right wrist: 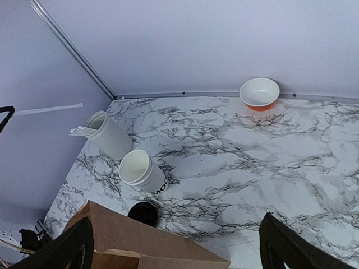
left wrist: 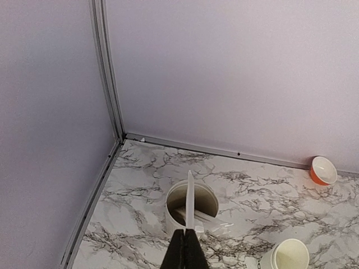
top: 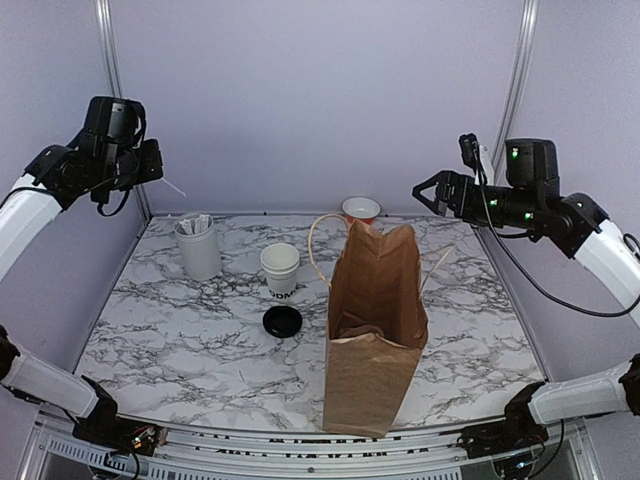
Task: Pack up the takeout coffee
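Note:
The takeout coffee cup point(top: 280, 266) stands open, without its lid, left of centre on the marble table; it is white with black lettering. Its round black lid point(top: 283, 320) lies flat just in front of it. The cup point(right wrist: 141, 170) and lid point(right wrist: 142, 213) also show in the right wrist view, and the cup's rim point(left wrist: 290, 255) in the left wrist view. My left gripper point(top: 158, 175) is raised high at the far left, shut on a thin white stick point(left wrist: 189, 197) above the canister. My right gripper point(top: 420, 192) is open and empty, high at the right; its fingers point(right wrist: 61, 249) frame the scene.
A tall brown paper bag point(top: 375, 320) stands open at the front centre, with handles. A white canister point(top: 198, 248) of sticks is at the back left. A small white bowl with an orange outside point(top: 361, 208) sits by the back wall. Walls close the left, back and right.

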### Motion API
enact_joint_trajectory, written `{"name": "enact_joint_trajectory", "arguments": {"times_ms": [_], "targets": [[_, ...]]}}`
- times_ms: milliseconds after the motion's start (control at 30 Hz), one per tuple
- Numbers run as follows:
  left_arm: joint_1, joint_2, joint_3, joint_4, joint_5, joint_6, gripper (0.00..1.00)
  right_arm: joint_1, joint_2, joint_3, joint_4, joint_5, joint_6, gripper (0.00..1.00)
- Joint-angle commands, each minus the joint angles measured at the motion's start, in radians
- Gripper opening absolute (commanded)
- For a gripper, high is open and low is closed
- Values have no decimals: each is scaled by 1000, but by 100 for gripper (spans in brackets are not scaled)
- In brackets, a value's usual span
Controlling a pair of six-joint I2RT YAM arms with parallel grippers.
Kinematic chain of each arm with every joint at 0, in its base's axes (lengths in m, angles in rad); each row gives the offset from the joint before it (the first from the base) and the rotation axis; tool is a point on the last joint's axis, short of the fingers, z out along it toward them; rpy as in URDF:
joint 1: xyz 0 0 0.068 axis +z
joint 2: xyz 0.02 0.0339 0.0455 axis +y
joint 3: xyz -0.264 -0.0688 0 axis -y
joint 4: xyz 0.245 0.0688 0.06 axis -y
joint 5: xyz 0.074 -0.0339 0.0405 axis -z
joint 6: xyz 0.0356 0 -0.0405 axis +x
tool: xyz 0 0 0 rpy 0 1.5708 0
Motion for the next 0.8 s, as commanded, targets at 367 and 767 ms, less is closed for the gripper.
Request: {"name": "enact_joint_trajectory", "arguments": {"times_ms": [367,767], "targets": [[-3,-252,-17,168,537,-44,0,-8,44,26,18,26,-6,99],[-69,-278,16,298,896,-42,0,-8,16,2,-36,116,-22,99]]}}
